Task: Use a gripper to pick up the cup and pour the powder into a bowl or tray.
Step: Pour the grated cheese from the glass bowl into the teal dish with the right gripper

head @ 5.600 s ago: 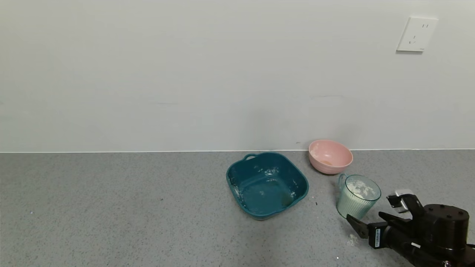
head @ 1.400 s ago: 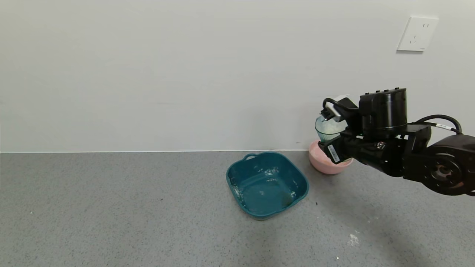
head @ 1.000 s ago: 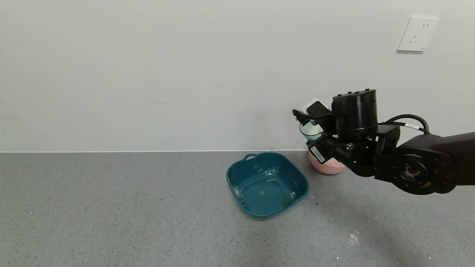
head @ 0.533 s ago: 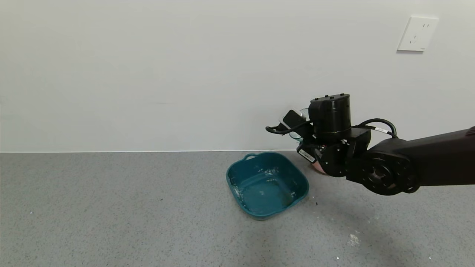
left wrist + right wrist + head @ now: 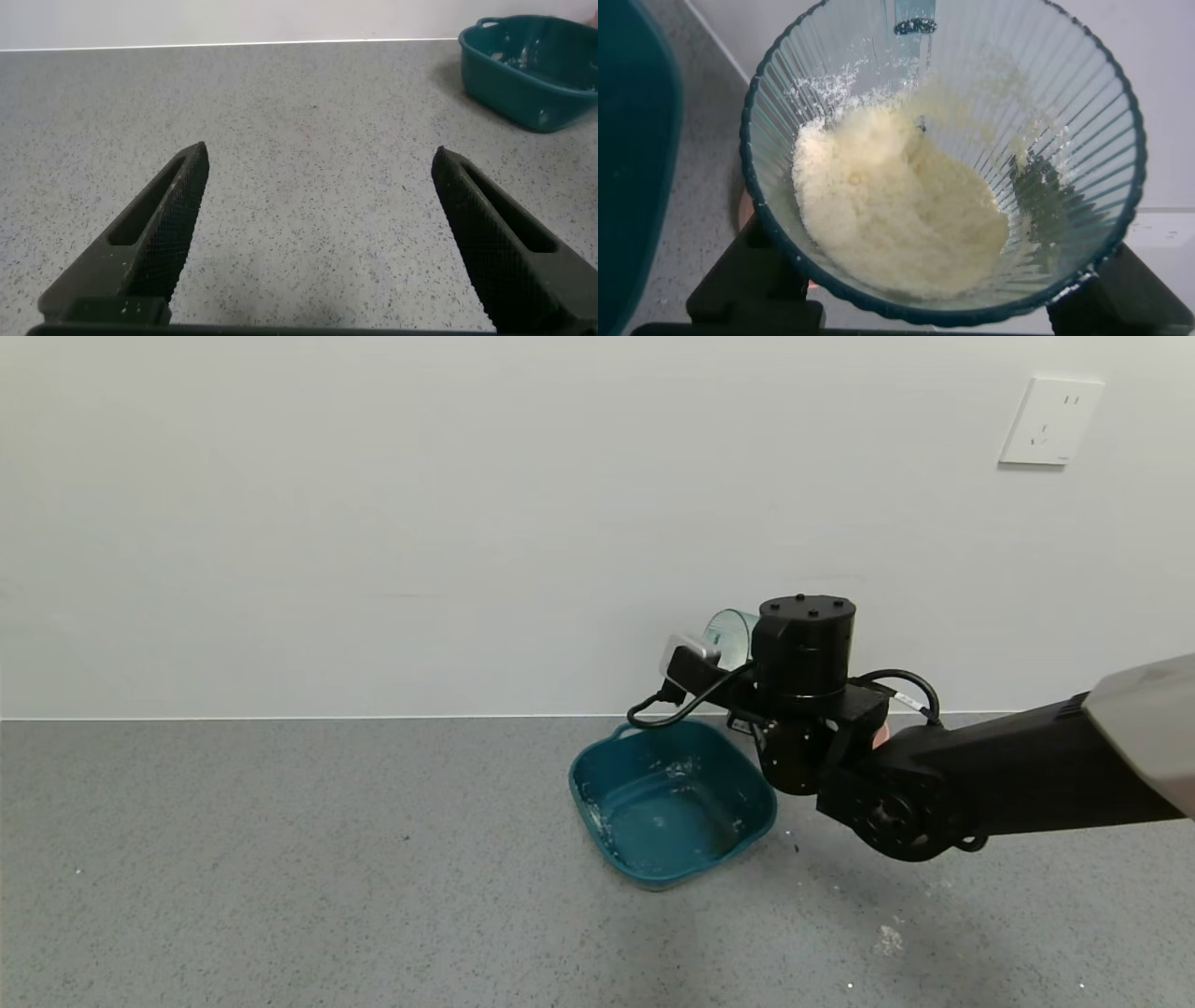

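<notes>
My right gripper (image 5: 745, 665) is shut on the ribbed pale green-blue cup (image 5: 729, 633) and holds it tilted above the far right rim of the dark teal basin (image 5: 672, 800). In the right wrist view the gripper (image 5: 938, 303) clamps the cup (image 5: 1083, 121) from both sides. Cream-white powder (image 5: 896, 210) lies heaped inside the cup against its lower wall. The basin's edge (image 5: 631, 168) shows beside the cup. The basin holds only white smears. My left gripper (image 5: 320, 154) is open and empty, well above the bare counter, with the basin (image 5: 537, 70) far off.
The pink bowl (image 5: 879, 735) is almost wholly hidden behind my right arm. A small white powder spill (image 5: 887, 941) lies on the grey counter at the front right. The wall stands close behind the basin, with a socket (image 5: 1044, 420) high up.
My right arm took the cup off the counter, raised it, and carried it left from over the pink bowl to over the basin's far right rim. The wrist has turned and the cup now tilts.
</notes>
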`<state>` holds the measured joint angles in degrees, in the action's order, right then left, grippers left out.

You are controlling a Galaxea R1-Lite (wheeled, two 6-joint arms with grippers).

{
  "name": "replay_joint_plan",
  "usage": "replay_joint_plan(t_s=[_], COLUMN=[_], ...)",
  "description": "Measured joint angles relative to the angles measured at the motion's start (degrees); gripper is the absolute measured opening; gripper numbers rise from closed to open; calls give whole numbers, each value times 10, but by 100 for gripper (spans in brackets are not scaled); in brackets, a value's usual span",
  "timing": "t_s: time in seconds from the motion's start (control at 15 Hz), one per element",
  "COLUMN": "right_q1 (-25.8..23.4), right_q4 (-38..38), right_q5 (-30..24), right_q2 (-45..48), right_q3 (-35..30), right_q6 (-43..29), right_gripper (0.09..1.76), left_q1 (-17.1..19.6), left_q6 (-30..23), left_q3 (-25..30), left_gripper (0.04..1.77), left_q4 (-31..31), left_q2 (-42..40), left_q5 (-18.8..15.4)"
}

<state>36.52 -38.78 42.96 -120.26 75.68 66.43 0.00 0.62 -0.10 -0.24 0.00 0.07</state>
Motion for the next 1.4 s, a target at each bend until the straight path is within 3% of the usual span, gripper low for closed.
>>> replay_joint_plan(t_s=[0.33, 0.53, 1.0, 1.4], right_q1=[16, 24, 28, 30], right_q4=[-3, -14, -137, -155], right_q5=[1, 32, 37, 28], right_q2=[-13, -14, -18, -22], right_q3=[-14, -23, -59, -72], right_q6=[90, 158, 320, 344], right_gripper=[135, 135, 135, 135], left_q1=[0, 0, 0, 0], left_q6=[0, 0, 0, 0], left_q3=[0, 0, 0, 0], left_gripper=[172, 172, 172, 172], left_q4=[0, 0, 0, 0], left_q2=[0, 0, 0, 0], left_q5=[0, 0, 0, 0])
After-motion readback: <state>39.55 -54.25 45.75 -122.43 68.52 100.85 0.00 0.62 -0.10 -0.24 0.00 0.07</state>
